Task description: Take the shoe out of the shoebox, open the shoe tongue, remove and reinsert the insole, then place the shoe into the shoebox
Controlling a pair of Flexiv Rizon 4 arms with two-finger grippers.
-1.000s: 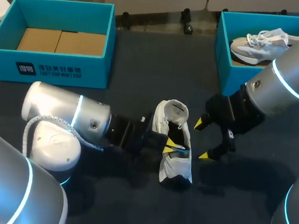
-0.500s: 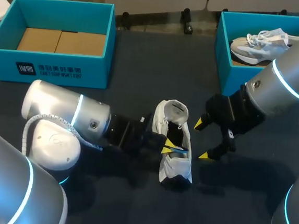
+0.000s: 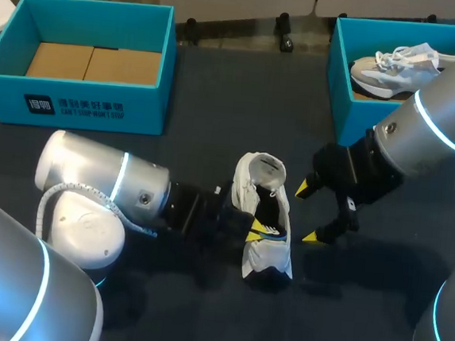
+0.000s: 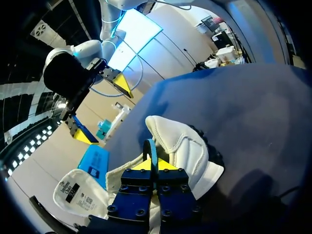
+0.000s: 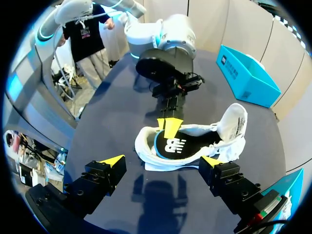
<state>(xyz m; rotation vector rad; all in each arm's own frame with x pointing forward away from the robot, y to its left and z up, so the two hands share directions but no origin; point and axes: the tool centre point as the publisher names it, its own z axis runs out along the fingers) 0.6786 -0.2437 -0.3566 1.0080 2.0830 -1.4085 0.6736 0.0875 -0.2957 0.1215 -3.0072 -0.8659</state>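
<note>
Lowering a little, left gripper (image 3: 259, 230) pinches the insole (image 5: 178, 145), reaching sideways across the shoe (image 3: 261, 257); right gripper (image 3: 307, 212) waits spread nearby.

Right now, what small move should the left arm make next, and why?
Probably finish laying the black, blue-edged insole down into the white sneaker on the table: the left jaws are shut on its edge, while most of it lies inside.
</note>
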